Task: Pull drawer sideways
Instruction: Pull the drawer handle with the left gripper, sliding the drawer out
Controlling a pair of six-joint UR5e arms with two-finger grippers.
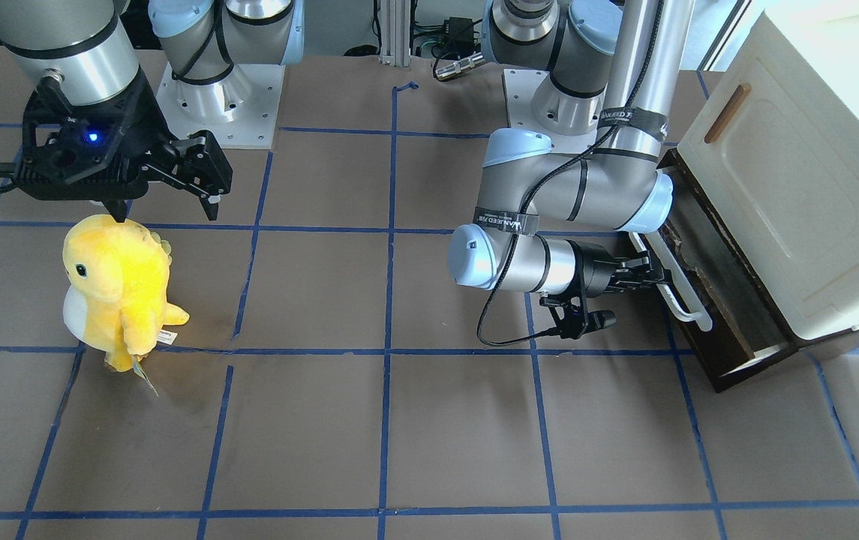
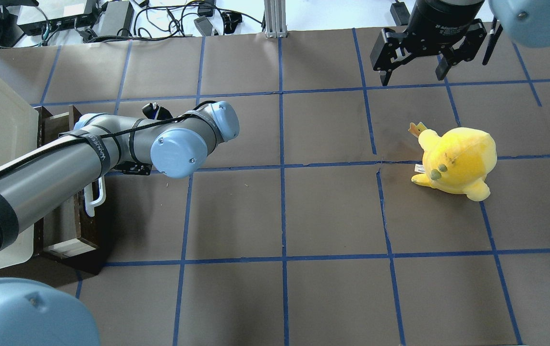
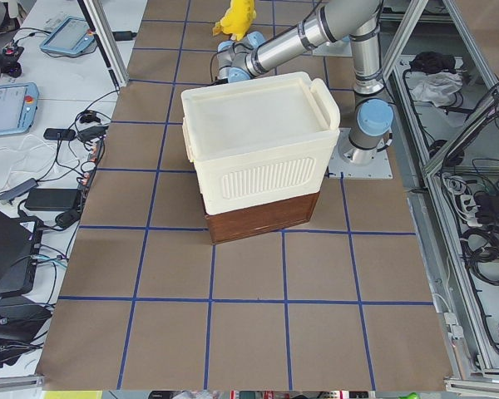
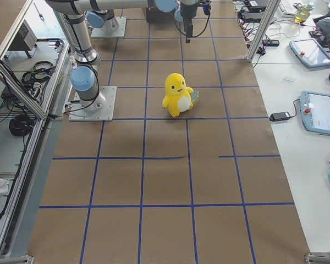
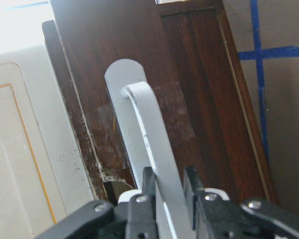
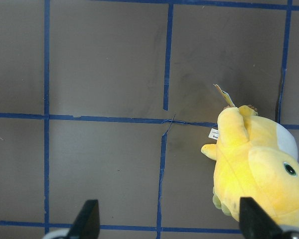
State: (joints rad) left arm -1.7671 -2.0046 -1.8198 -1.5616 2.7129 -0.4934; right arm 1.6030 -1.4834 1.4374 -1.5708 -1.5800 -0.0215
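The drawer (image 1: pixel 725 296) front faces open counter (image 1: pixel 459 420). A plush toy (image 1: pixel 118 285) stands well apart, below the spread right claw (image 1: pixel 166 206).

The left gripper (image 1: pixel 660 278) has its jaws at the white bar handle (image 1: pixel 692 304) of the dark drawer (image 1: pixel 714 334), which is partly out beneath the cream cabinet (image 1: pixel 797 187). The right gripper (image 1: pixel 166 211) hangs, jaws apart, above a yellow plush dinosaur (image 1: pixel 118 285).

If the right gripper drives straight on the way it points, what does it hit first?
The right gripper would mostly meet bare brown table paper, though one finger looks lined up with the yellow plush toy; depth unclear.
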